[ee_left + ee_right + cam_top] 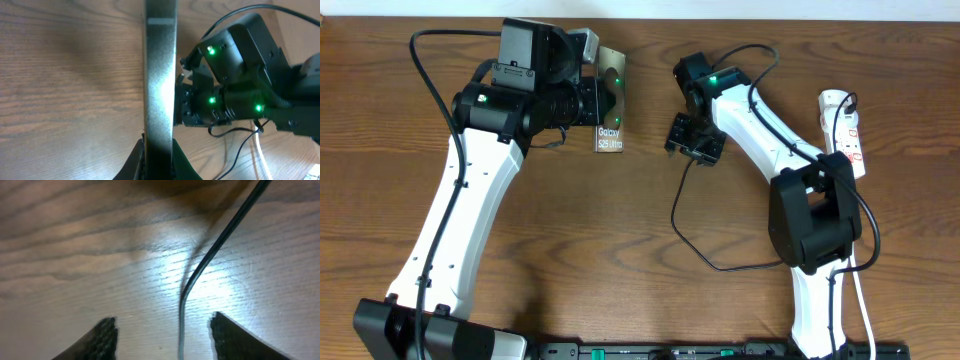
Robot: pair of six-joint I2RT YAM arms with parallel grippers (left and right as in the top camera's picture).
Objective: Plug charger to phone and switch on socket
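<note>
Two roles — left gripper [157,150] clamped on phone [160,75], edge-up, likely steadying it for plugging; right gripper [162,330] jaws apart, charger cable [220,240] loose between.

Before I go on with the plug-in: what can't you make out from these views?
- Connector tip of the thin black charger cable: cut off by the right wrist view's edges; overhead, its end disappears under the right gripper.
- Charging port of the dark brownish-grey rectangular phone slab: left wrist shows only a glaring narrow edge; overhead, too small.
- Switch state of the narrow white power strip: too small overhead to tell on or off.
</note>
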